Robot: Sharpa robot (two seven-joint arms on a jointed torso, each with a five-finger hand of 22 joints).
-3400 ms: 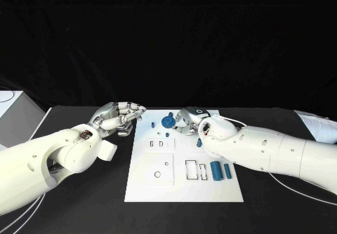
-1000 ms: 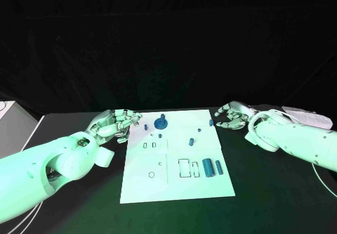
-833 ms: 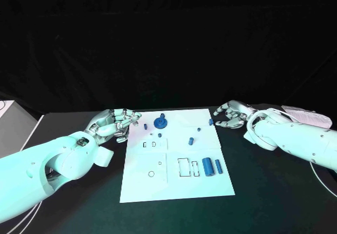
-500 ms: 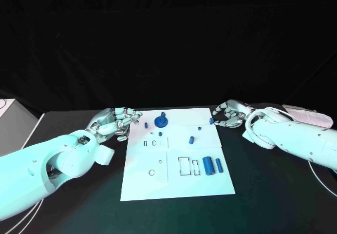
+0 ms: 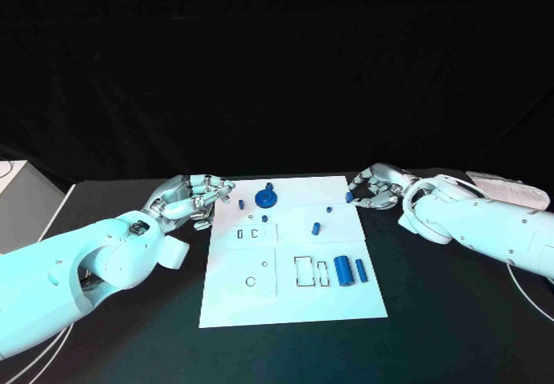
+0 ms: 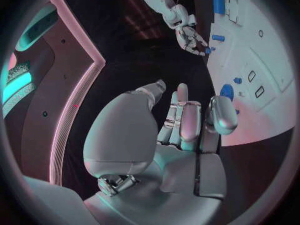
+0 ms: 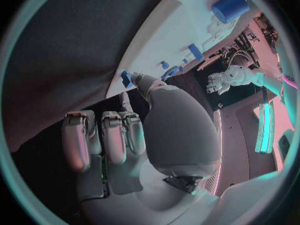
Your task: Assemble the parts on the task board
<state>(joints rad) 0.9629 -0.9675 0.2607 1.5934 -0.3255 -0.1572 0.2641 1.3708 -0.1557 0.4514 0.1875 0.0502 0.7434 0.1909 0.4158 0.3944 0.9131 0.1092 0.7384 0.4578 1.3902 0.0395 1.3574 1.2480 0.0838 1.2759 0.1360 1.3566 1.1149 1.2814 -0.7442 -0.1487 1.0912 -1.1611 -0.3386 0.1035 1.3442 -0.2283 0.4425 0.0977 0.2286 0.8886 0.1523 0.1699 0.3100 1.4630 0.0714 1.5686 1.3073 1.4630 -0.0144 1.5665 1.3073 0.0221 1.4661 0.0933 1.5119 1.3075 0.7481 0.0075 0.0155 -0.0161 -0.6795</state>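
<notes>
The white task board [image 5: 289,280] lies flat in the middle of the black table [image 5: 462,320], its long side running away from the robot.

Left hand [image 5: 190,200]: it sits just off the board's far left corner, over the table. In the left wrist view the fingers [image 6: 187,120] are part open, and nothing is seen between them.

Right hand [image 5: 375,188]: it sits at the board's far right corner. A small blue part [image 5: 349,196] is at its fingertips (the right wrist view shows this piece [image 7: 127,78] just off the tips of the parted thumb and a finger at the board's edge). The remaining fingers [image 7: 103,135] are bent side by side, apart from the piece.

Parts on the board:
- A round blue wheel [image 5: 266,198] stands near the far edge, left of centre.
- A small blue peg [image 5: 240,205] is just to the left of the wheel, near the left hand.
- Another small peg [image 5: 329,210] stands on the far right area, near the right hand.
- A short blue pin [image 5: 315,229] lies closer to the middle of the board.
- A thick blue cylinder [image 5: 344,271] and a thinner blue bar [image 5: 361,270] lie side by side on the near right area, just beside a pair of rectangular slots [image 5: 314,271].

Two small slots [image 5: 248,234] and a round hole [image 5: 252,282] mark the left half of the board.
</notes>
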